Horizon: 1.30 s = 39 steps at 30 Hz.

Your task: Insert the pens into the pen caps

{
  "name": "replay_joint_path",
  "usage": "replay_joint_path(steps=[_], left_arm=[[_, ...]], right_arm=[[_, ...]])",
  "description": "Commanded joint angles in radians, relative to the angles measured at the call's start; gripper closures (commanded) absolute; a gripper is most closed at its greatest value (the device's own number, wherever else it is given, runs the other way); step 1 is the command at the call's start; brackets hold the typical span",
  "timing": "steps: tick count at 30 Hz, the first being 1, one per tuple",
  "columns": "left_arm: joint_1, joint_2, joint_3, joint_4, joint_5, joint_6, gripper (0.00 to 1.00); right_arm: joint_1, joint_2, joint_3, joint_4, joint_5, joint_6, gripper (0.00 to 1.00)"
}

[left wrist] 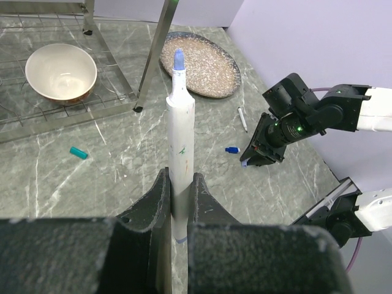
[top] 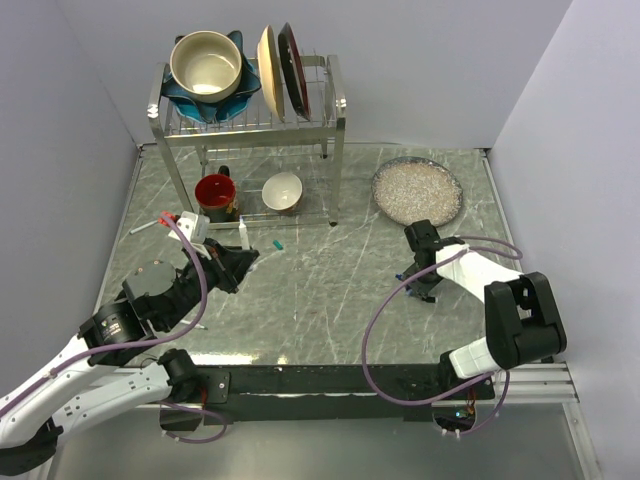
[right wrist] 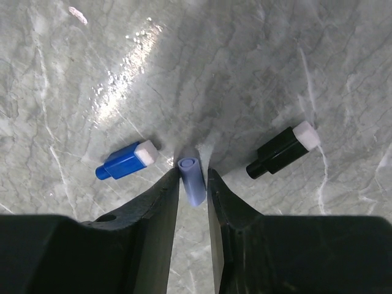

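My left gripper [left wrist: 182, 184] is shut on a white pen [left wrist: 181, 135] with a pale blue tip, held up off the table; the same pen [top: 244, 236] shows from above. My right gripper [right wrist: 193, 174] is low on the table, open, its fingers closely flanking a pale blue pen cap [right wrist: 192, 177] that lies flat. A blue cap [right wrist: 125, 161] lies just left of it and a black cap [right wrist: 282, 150] just right. A teal cap [left wrist: 78, 153] lies apart, near the rack. A thin pen [left wrist: 243, 119] lies near the plate.
A metal dish rack [top: 250, 110] with bowls and plates stands at the back. Under it are a red mug [top: 216, 195] and a white bowl [top: 283, 191]. A plate of rice [top: 417, 190] sits back right, close behind the right arm [top: 470, 270].
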Motion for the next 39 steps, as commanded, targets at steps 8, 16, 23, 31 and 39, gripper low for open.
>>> replay_joint_path(steps=[8,16,23,31,39], left_arm=[[-0.001,0.0,-0.005,0.03,0.017,-0.005,0.99],[-0.001,0.155,0.08,-0.068,0.165,-0.047,0.99],[-0.003,0.213,-0.196,0.348,0.495,-0.192,0.99],[-0.014,0.371,-0.359,0.694,0.642,-0.295,0.99],[-0.024,0.508,-0.367,0.849,0.706,-0.338,0.99]], right_arm=[[-0.012,0.061,-0.014,0.063,0.018,-0.057,0.9],[-0.013,-0.013,-0.024,0.081,-0.038,-0.154,1.0],[0.034,-0.275,-0.05,0.136,-0.142,-0.264,1.0],[0.192,-0.575,-0.095,0.38,-0.338,-0.352,1.0],[0.256,-0.715,-0.187,0.624,-0.492,-0.293,1.0]])
